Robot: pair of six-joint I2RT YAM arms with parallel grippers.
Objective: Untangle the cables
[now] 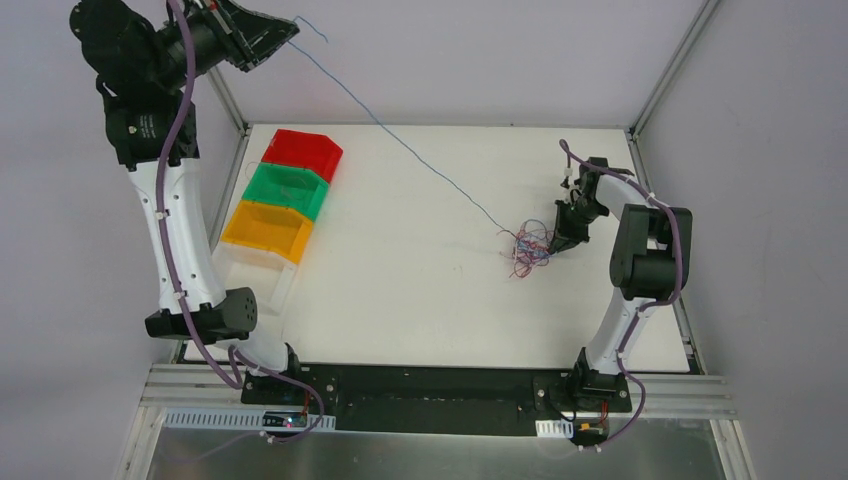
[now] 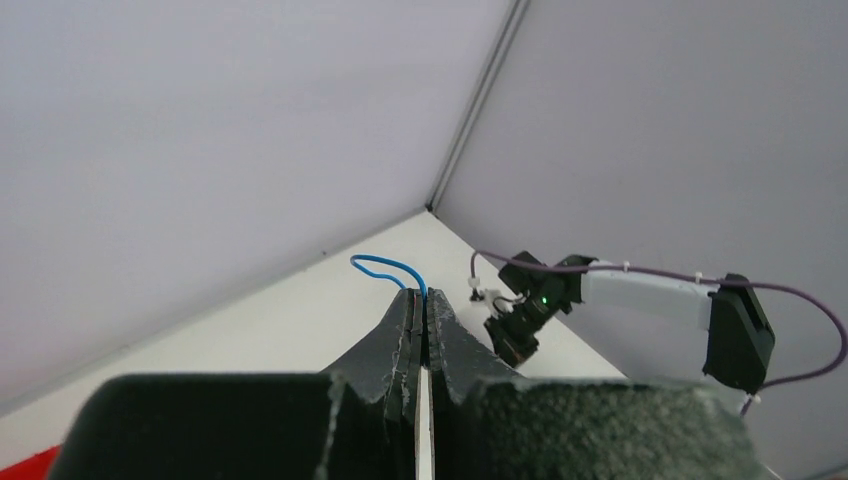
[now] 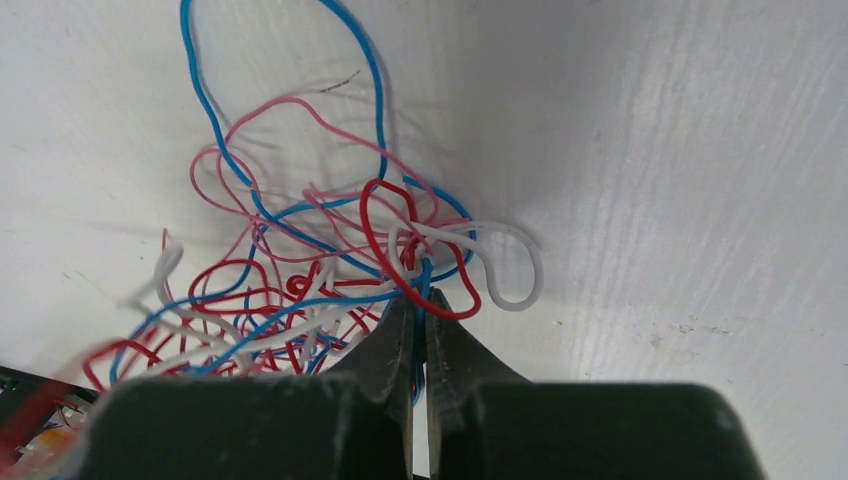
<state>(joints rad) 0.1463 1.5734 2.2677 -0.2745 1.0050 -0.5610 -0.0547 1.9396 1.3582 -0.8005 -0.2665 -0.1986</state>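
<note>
A tangle of thin red, blue and white cables lies on the white table, right of centre. My right gripper is shut on strands at the tangle's right edge; in the right wrist view its jaws pinch blue and red wires of the tangle. My left gripper is raised high at the far left and is shut on one blue cable, which runs taut from it down to the tangle. In the left wrist view the blue cable's end loops out past the closed jaws.
Red, green and orange bins stand in a row on the table's left side. Grey walls with metal frame posts enclose the back and sides. The right arm shows in the left wrist view.
</note>
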